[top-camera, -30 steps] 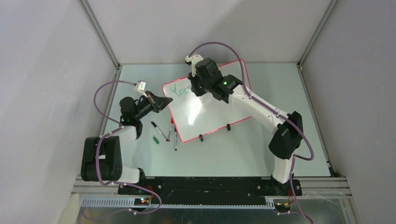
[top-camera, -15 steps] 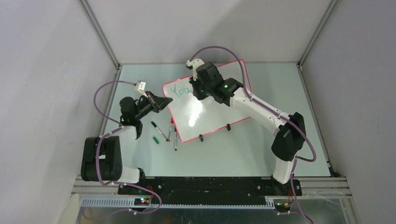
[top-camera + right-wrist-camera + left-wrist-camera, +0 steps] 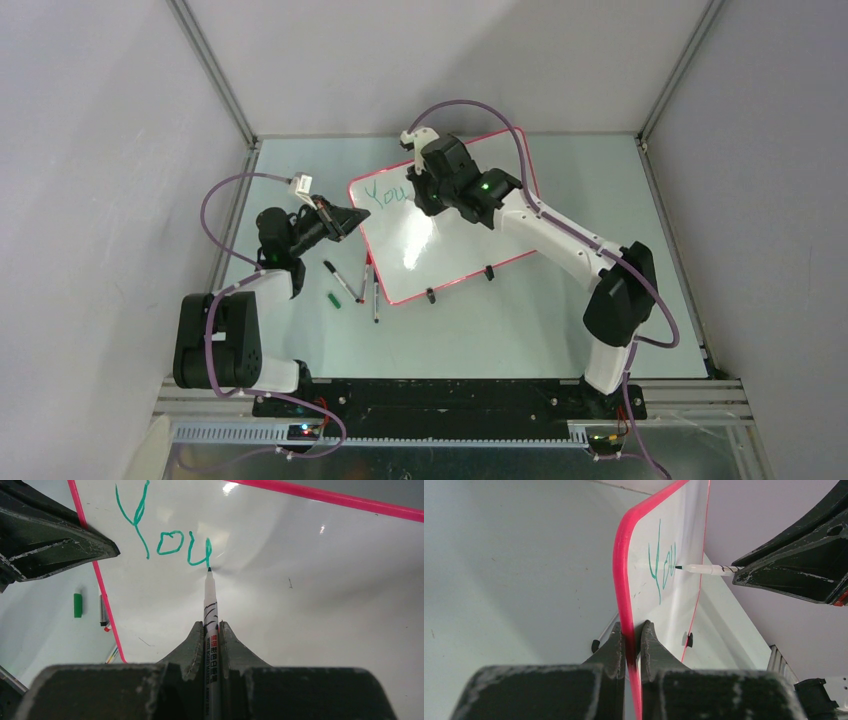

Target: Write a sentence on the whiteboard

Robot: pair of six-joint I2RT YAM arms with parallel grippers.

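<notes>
The whiteboard [image 3: 455,245], glossy white with a red-pink rim, lies tilted across the middle of the table. My left gripper [image 3: 352,221] is shut on its left rim [image 3: 620,570], one finger on each face. The sentence [image 3: 383,194] reads "You" in teal near the board's upper left corner [image 3: 165,542]. My right gripper [image 3: 211,625] is shut on a white marker [image 3: 210,600]. The marker's dark tip touches the board just below the right stroke of the "u". In the left wrist view the marker [image 3: 706,569] reaches the "You" [image 3: 663,567] from the right.
Loose markers [image 3: 340,280] [image 3: 375,295] and a green cap [image 3: 336,300] lie on the table by the board's lower left corner. Two black clip feet [image 3: 430,296] [image 3: 490,272] sit on its near edge. Grey walls close in on the table's left, back and right.
My right wrist has shifted slightly toward me and down over the board's upper left, carrying the marker. The left arm and the board have not moved.
</notes>
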